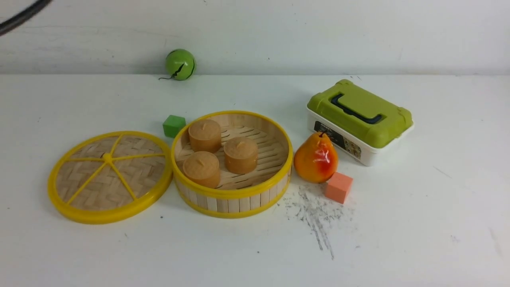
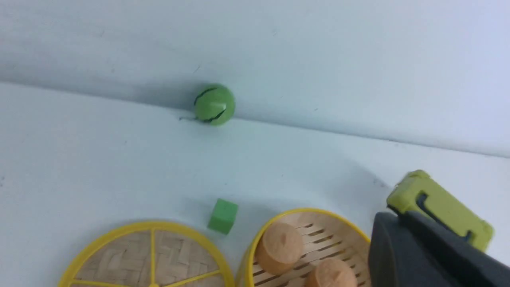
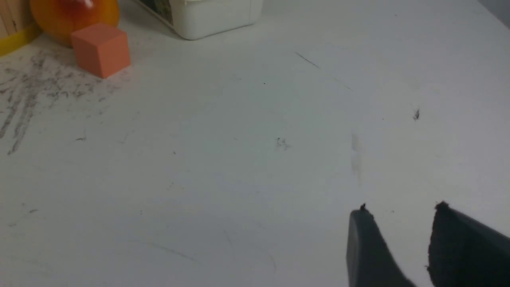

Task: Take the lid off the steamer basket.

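Lid (image 1: 109,177): found off the basket, laid flat on the table (image 1: 438,223) at near left, with the woven face and yellow spokes turned up.
Lid contact: its right edge is seen against or just beside the basket's left rim; touching cannot be confirmed.
Steamer basket (image 1: 235,203): set upright near the table's centre, open at the top, with the slatted floor exposed.
Basket contents: three brown cylinders (image 1: 240,154) are stood on the floor, grouped toward the left side.
Green cube (image 1: 174,126): placed just beyond the gap between lid and basket, on the far side.
Pear (image 1: 315,158): stood just right of the basket, orange with a red flush.
Orange cube (image 1: 338,187): placed at the pear's near right, close beside it.
Box (image 1: 360,119): white body and olive-green top with a dark handle, set far right of the pear.
Green ball (image 1: 180,64): rested against the back wall, well apart from the rest.
Scuff marks (image 1: 314,215): dark streaks are noted on the table, near side of the pear.
Right gripper (image 3: 401,211): held over bare table, jaws parted to a moderate gap, with nothing between them.
Left gripper (image 2: 398,223): only a dark part is seen at the wrist picture's edge, raised beyond the basket; the jaws are shut.
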Available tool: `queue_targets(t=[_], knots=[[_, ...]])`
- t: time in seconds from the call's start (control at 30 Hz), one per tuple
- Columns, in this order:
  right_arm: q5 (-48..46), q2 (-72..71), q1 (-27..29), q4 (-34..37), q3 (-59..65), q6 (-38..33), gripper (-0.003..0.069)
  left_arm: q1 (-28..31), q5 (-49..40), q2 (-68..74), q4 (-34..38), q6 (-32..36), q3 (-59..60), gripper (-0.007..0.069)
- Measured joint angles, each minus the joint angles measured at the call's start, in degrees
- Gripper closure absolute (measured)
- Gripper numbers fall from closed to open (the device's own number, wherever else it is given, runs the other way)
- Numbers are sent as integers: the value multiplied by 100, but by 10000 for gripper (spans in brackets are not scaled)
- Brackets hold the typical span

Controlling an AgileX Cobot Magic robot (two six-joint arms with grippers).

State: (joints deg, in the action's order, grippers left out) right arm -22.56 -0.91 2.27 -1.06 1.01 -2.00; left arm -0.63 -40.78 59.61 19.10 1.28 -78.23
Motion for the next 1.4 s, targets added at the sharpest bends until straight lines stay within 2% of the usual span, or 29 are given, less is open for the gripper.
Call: queue_targets(t=[0.2,0.4,0.63,1.03,1.23,1.3,1.33,1.4], knots=[[0,0,0,0,0,0,419,0,-20,-2409,101,364,2019,637],[0,0,0,0,0,0,419,0,266,-3685,161,365,3788,637],[0,0,0,0,0,0,419,0,376,-4461,314,365,4854,637],[0,0,0,0,0,0,419,-114,249,-4597,330,365,5779,637],[0,0,0,0,0,0,419,-129,1240,-5429,-605,298,6567,637],[0,0,0,0,0,0,419,-129,1652,-5904,-1245,3,6988,637],[0,0,0,0,0,0,419,-129,1716,-5925,-1292,-66,7022,637],[0,0,0,0,0,0,419,-129,2165,-6013,-1858,-700,7525,637]])
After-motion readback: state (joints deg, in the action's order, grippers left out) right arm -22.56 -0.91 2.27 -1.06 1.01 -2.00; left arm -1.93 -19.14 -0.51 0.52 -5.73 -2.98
